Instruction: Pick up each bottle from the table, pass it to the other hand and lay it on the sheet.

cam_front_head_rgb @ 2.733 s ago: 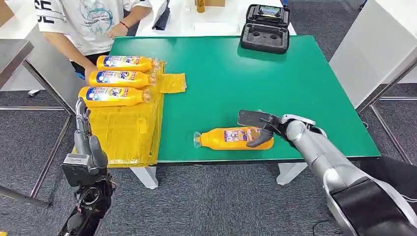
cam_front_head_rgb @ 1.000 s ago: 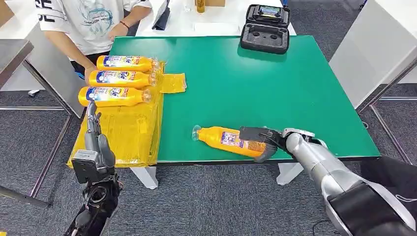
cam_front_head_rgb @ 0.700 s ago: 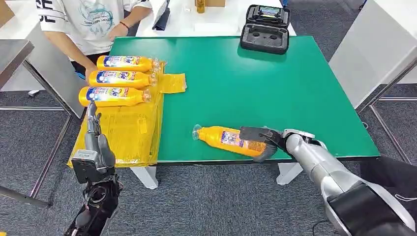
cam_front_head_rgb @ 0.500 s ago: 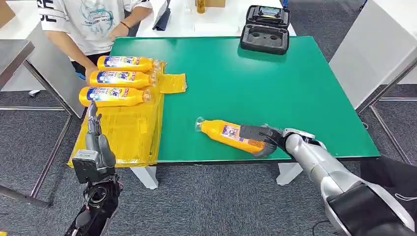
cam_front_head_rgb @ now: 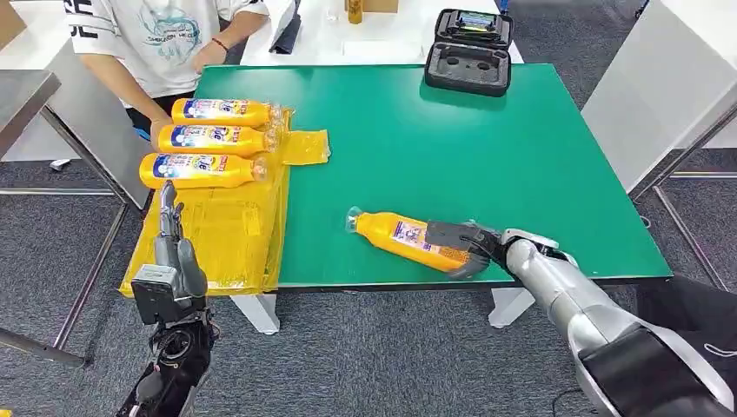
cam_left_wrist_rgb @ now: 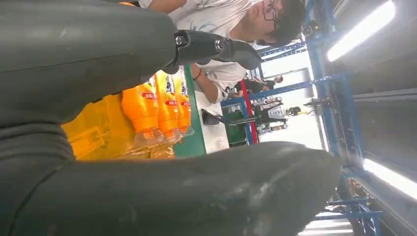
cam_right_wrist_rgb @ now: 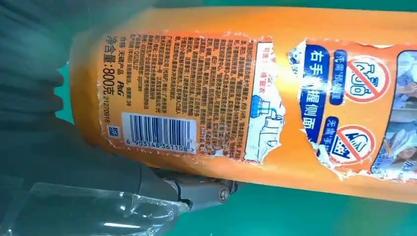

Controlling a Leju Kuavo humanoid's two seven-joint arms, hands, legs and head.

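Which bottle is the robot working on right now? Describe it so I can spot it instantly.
On the green table, look at the near edge on the robot's right. An orange bottle lies there on bare green, its base gripped by the right hand. The three other bottles lie together on the yellow sheet.

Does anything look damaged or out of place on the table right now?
The bottle held by the right hand has a torn, peeling label, with ragged gaps showing orange plastic. It also lies slanted near the table's front edge, while three other bottles lie in a row on the yellow sheet.
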